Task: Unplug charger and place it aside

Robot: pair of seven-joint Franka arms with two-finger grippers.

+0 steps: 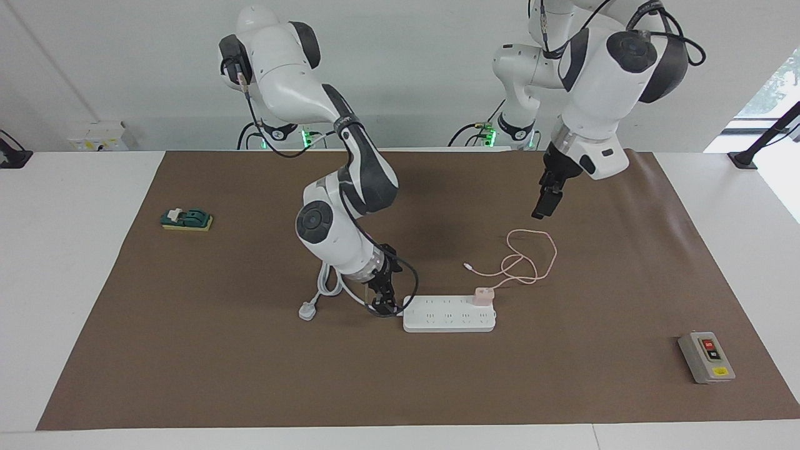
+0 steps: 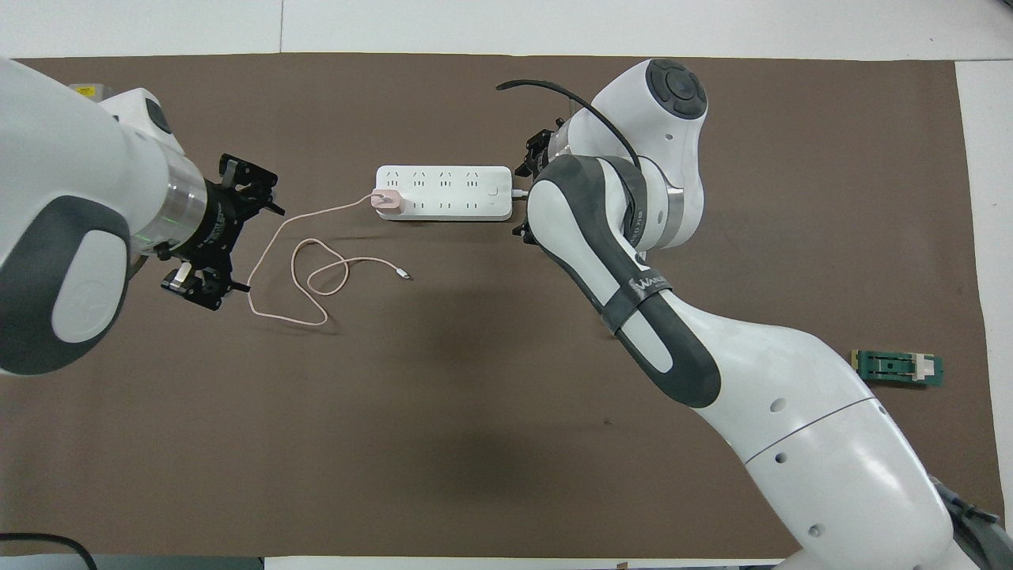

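The charger (image 1: 483, 295) (image 2: 388, 202), a small pink cube, sits plugged into the white power strip (image 1: 449, 314) (image 2: 443, 192) at the end toward the left arm. Its thin pink cable (image 1: 531, 256) (image 2: 301, 269) loops on the mat nearer to the robots. My left gripper (image 1: 542, 203) (image 2: 241, 233) hangs open in the air over the mat beside the cable loops, touching nothing. My right gripper (image 1: 382, 305) (image 2: 521, 192) is low at the strip's cord end, open, with its forearm hiding most of it in the overhead view.
The strip's thick white cord (image 1: 328, 281) coils toward the right arm's end and finishes in a white plug (image 1: 307, 310). A grey button box (image 1: 706, 357) stands at the left arm's end. A green switch block (image 1: 186, 219) (image 2: 897, 368) lies at the right arm's end.
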